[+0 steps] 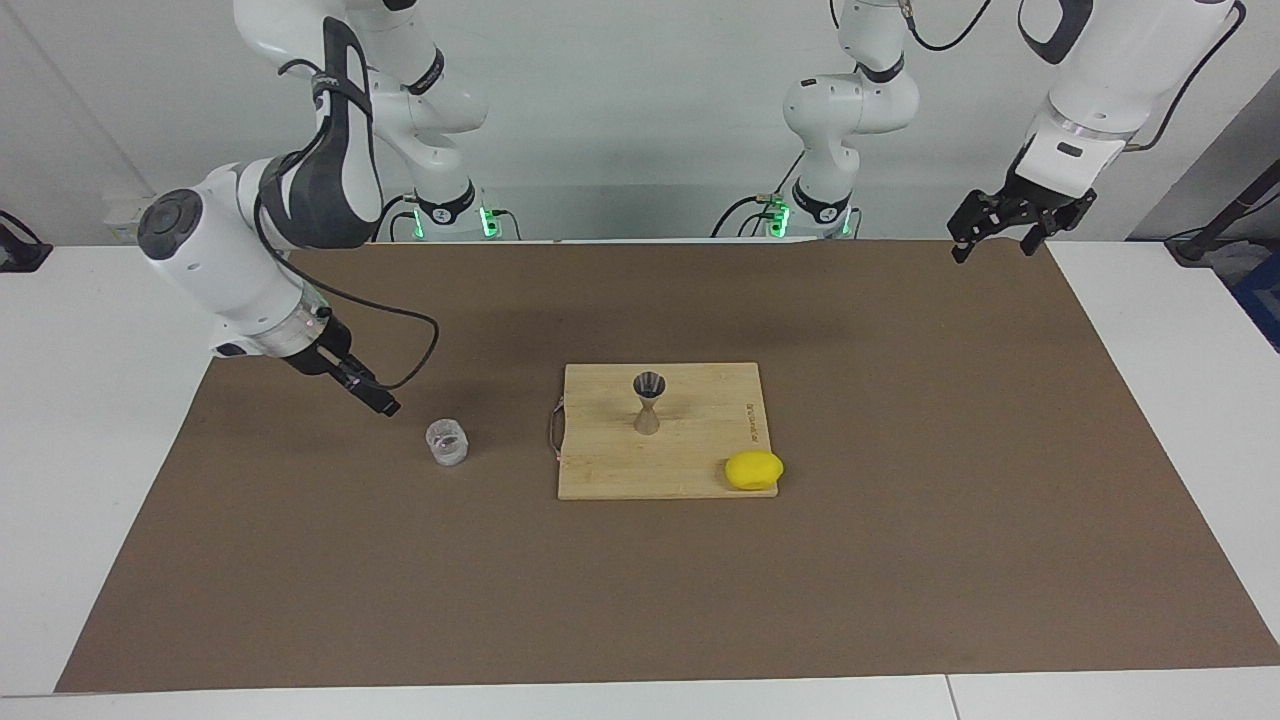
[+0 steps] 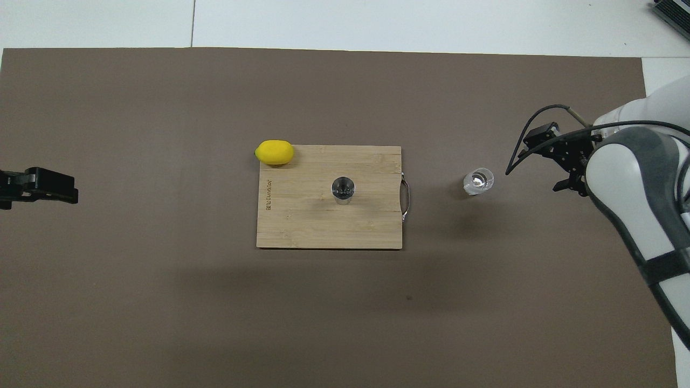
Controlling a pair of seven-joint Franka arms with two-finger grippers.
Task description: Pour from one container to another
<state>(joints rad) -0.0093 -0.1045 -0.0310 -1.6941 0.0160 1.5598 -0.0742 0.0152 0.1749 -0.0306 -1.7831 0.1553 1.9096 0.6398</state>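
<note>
Two grippers hang in the air with nothing in them. Right gripper (image 1: 375,395), fingers spread apart, is raised over the brown mat (image 1: 900,560) near the clear glass cup (image 1: 447,441), not touching it. That cup stands upright on the mat toward the right arm's end of the tabletop. Midway along, the steel jigger (image 1: 649,402) stands upright on the wooden board (image 1: 610,470), a lemon (image 1: 754,470) at the board's corner. Left gripper (image 1: 992,237) waits, fingers apart, over the middle of the mat's edge by its base.
</note>
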